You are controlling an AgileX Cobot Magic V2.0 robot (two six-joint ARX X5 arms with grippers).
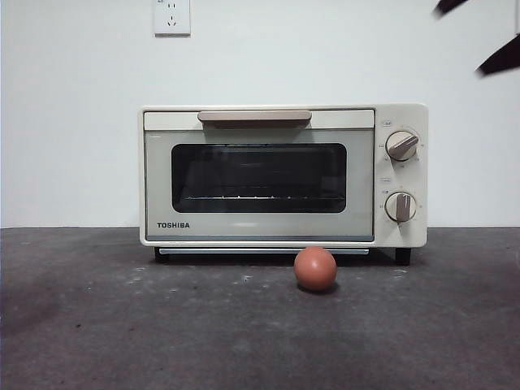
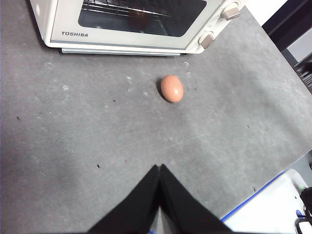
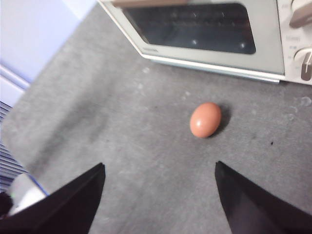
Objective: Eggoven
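Note:
A small reddish-brown egg (image 1: 315,269) lies on the dark grey table just in front of the cream TOSHIBA toaster oven (image 1: 283,175), below its right half. The oven door is closed, with a tan bar handle (image 1: 254,118) and two knobs (image 1: 401,145) at the right. The egg also shows in the left wrist view (image 2: 172,88) and the right wrist view (image 3: 205,119). My left gripper (image 2: 160,168) is shut and empty, hovering well back from the egg. My right gripper (image 3: 160,168) is open and empty above the table, with the egg ahead of its jaws. Black tips show at the front view's top right (image 1: 500,57).
The oven (image 2: 122,24) stands at the back of the table (image 1: 122,325). A white wall with a socket (image 1: 171,16) is behind it. A white object with a blue edge (image 2: 273,209) lies off the table's near edge in the left wrist view.

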